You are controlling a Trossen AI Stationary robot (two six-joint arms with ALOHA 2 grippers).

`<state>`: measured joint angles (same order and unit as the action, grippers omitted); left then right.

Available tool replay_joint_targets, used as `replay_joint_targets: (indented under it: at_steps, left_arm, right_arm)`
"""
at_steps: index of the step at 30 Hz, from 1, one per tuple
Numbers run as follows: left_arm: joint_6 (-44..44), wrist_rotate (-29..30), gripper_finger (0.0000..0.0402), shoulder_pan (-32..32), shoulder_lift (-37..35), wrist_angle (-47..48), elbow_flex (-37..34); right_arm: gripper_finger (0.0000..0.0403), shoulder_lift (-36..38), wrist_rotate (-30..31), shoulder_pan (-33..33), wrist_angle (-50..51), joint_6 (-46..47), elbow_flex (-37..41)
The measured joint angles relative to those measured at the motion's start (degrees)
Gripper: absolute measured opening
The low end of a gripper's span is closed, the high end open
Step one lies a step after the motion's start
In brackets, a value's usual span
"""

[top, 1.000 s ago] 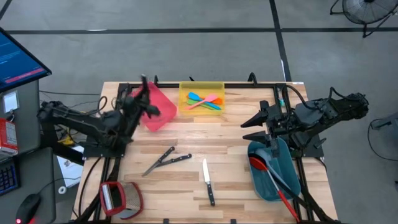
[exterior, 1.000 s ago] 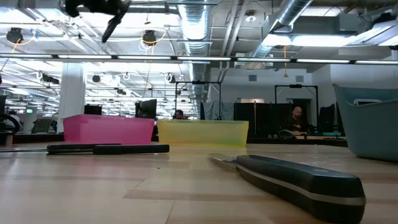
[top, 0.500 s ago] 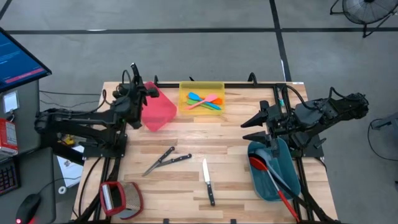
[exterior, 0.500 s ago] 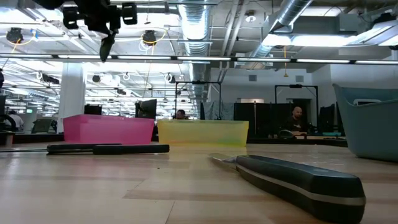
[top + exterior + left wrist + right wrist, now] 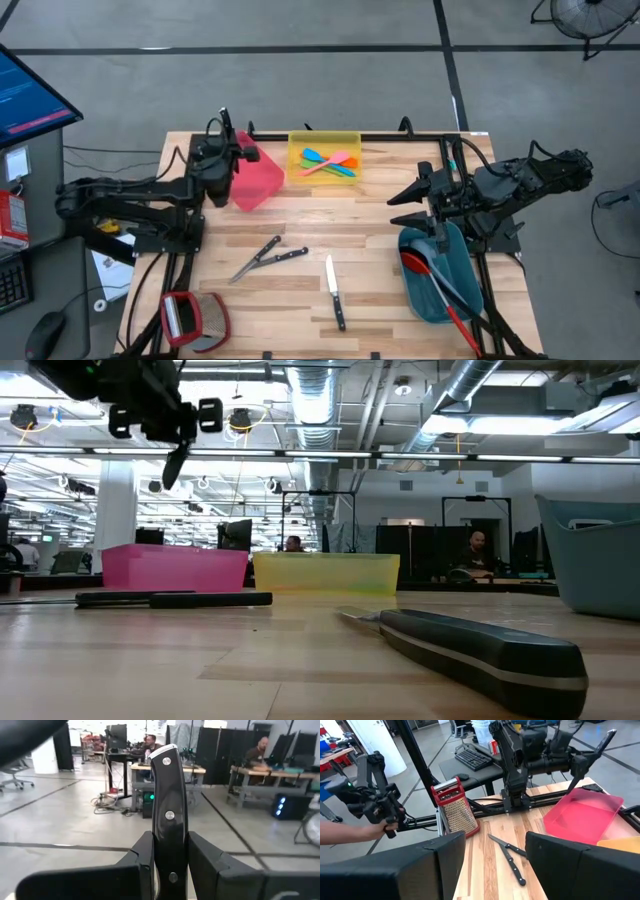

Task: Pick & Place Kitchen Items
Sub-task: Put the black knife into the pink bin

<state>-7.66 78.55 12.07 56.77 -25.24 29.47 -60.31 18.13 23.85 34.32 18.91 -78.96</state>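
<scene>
My left gripper (image 5: 223, 152) is shut on a black-handled knife (image 5: 169, 795), high above the left end of the pink bin (image 5: 255, 180); the blade is hidden. My right gripper (image 5: 405, 192) is open and empty above the table, by the far end of the teal bin (image 5: 425, 308), which holds long red, black and grey spoons (image 5: 440, 280). Small coloured spatulas (image 5: 330, 163) lie in the yellow bin (image 5: 323, 138). Two crossed knives (image 5: 268, 257) and a third knife (image 5: 335, 292) lie flat on the table. My left gripper pinches the knife's riveted black handle (image 5: 170, 862) between its two fingers, one on each narrow edge. The handle's free end (image 5: 162, 757) sticks out past the fingertips. The knife is lifted clear of the table and the bins.
A red-framed grater (image 5: 185, 317) stands at the table's near left corner. The pink and yellow bins stand along the far edge, the teal bin at the near right. A person's forearm (image 5: 345, 832) shows beyond the table's near side. Bare wood lies between the knives and the bins.
My left gripper has come down toward the pink bin with the knife and has turned about, ending near the bin's left end, still shut on the handle.
</scene>
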Motion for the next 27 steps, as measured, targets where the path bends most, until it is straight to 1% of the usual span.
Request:
replay_joint_targets:
  at_steps: [2,7,13,16,19,23,27]
  left_arm:
    - [-2.33,-2.15,0.006,0.76,-0.03,3.67,-0.65]
    - [-20.52,-15.56,0.006,5.98,-0.02,17.1,-0.89]
    - [-36.81,-31.77,0.0055,15.17,0.28,29.7,0.48]
    - [-44.25,-37.78,0.0055,19.28,0.4,35.19,0.48]
    - [-49.58,-41.52,0.0055,20.85,1.55,39.04,0.53]
    - [-50.03,-44.35,0.0055,20.75,4.4,38.93,0.53]
    - [-50.05,-44.46,0.006,20.5,9.21,39.36,0.53]
  right_arm:
    - [0.0202,0.0,0.0,0.01,-0.03,-0.01,0.0]
    - [0.0202,0.0,0.0,-0.01,-0.03,-0.01,0.0]
    - [0.0202,0.0,0.0,0.01,-0.03,-0.03,0.0]
    - [0.0202,0.0,0.0,0.0,-0.03,-0.07,0.0]
    - [0.0202,0.0,0.01,0.01,-0.03,-1.34,0.0]
    - [0.0202,0.0,0.0,0.01,-0.03,-1.53,0.0]
    - [0.0202,0.0,0.0,0.01,-0.03,-1.5,0.0]
